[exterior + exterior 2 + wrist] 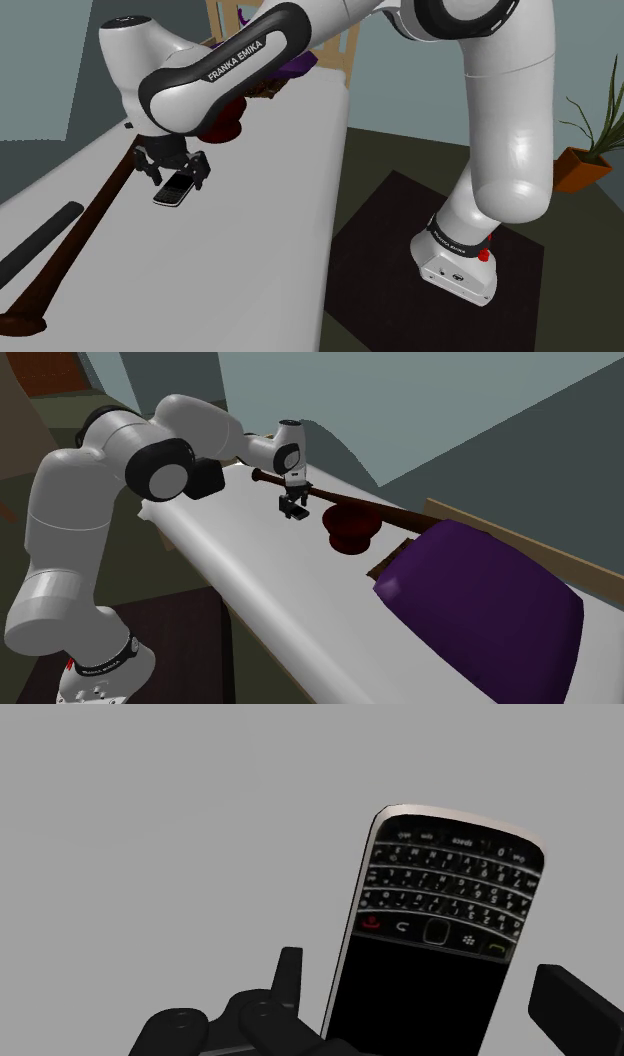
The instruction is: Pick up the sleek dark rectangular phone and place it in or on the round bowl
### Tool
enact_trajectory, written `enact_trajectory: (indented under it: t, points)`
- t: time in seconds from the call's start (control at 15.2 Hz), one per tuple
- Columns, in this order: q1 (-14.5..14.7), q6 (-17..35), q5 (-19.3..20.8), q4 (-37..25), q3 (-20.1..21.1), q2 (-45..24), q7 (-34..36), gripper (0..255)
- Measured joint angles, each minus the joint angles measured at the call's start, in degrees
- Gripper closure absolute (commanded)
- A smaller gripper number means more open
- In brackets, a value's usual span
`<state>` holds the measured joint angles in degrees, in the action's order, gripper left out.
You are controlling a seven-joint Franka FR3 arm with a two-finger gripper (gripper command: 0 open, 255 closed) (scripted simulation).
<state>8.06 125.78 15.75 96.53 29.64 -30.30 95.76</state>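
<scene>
While the all-black gripper (pixel 418 969) hangs spread apart over the white counter (pixel 250 230), the black rectangular keypad phone (pixel 440 904) lies flat on it between the fingers (pixel 290 979), touched by neither | dark red round bowl (pixel 350 527) stands nearby on the counter, apart from phone.

Dim, even light, soft shadows

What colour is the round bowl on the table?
Bowl: dark red; second exterior view shows it best.
</scene>
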Motion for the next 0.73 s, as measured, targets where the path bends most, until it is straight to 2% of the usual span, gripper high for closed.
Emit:
enact_trajectory:
  t: [0.2,0.26,0.73]
  points:
    - [0.0,0.03,0.01,0.0,-0.01,-0.02,0.0,0]
    - [0.0,0.03,0.01,0.0,-0.01,-0.02,0.0,255]
    - [0.03,0.04,0.04,-0.02,-0.01,0.07,0.08,255]
